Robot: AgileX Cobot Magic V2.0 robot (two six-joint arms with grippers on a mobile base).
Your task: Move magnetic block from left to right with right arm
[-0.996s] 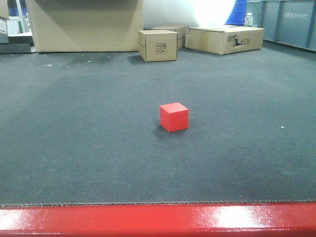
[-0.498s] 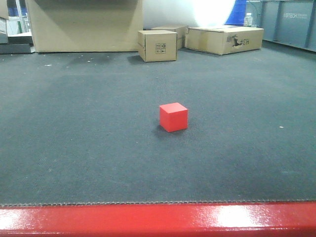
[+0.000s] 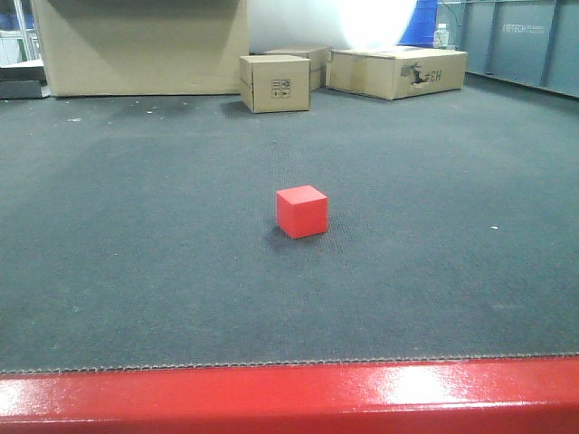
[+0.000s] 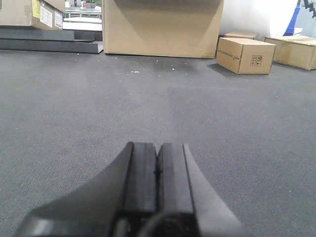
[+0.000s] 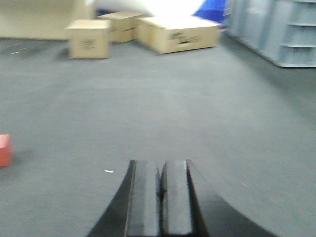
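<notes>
The magnetic block (image 3: 301,211), a small bright-red cube, rests on the dark grey carpet near the middle of the front view. The right wrist view catches only its edge at the far left (image 5: 4,150), well left of my right gripper (image 5: 161,165). That gripper is shut with its pads pressed together and nothing between them. My left gripper (image 4: 157,147) is likewise shut and empty, low over bare carpet; the block does not appear in its view. Neither gripper shows in the front view.
A small cardboard box (image 3: 274,82) and a wider flat one (image 3: 396,70) stand at the back, beside a tall cardboard box (image 3: 136,45) at back left. Grey-blue crates (image 5: 276,29) line the right side. A red edge (image 3: 289,398) borders the carpet in front.
The whole front view has shifted: block and boxes sit slightly further left and higher in the frame than a second ago. The block keeps its place on the carpet.
</notes>
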